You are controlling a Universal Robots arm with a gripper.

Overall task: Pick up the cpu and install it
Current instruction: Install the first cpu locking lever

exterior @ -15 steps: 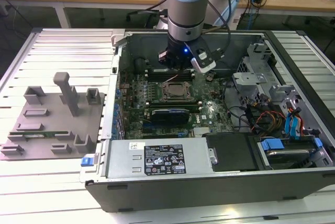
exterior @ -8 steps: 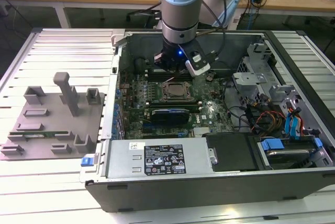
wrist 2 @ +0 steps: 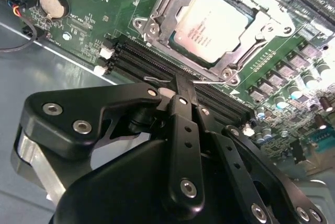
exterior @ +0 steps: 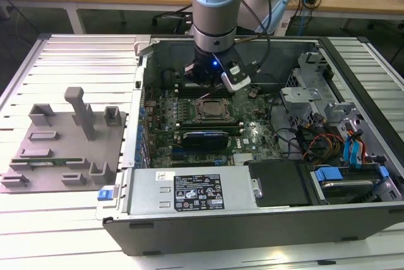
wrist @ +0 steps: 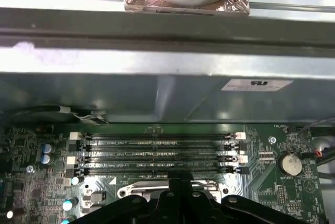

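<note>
Finding one: the cpu (wrist 2: 210, 24) already lies flat in the socket (wrist 2: 157, 4) on the motherboard (wrist 2: 104, 4), silvery lid up, as the second wrist view shows. The metal frame sits around its edges. Whether the frame is fully latched you cannot judge from these pictures.

Finding two: your hand (wrist 2: 186, 85) hangs just short of the socket, over the black memory slots (wrist 2: 136, 59) that run alongside it. Its fingers are drawn together into a single narrow black tip and grasp the thin wire lever of the socket. In the exterior view the hand (exterior: 211, 81) stands inside the open computer case (exterior: 315, 219), just behind the socket (exterior: 211, 110).

Risks, as I judge them:
- The clenched tip is near the socket frame and holds the thin wire lever (wrist 2: 204, 81) at its edge. A sideways drift could bend the lever or scrape the slots.
- Downward pressure on a chip that is not squarely seated could bend the contacts beneath it. The seating looks level, but the far corners are partly covered by the frame.
- Small capacitors (wrist 2: 293, 80) stand close by the socket; a careless sweep could knock them.

Orientation: the chip is essentially square, so it has no marked long axis. Its edges run parallel to the socket frame and so to the memory slots. Its printed face points up and away from the board.
</note>
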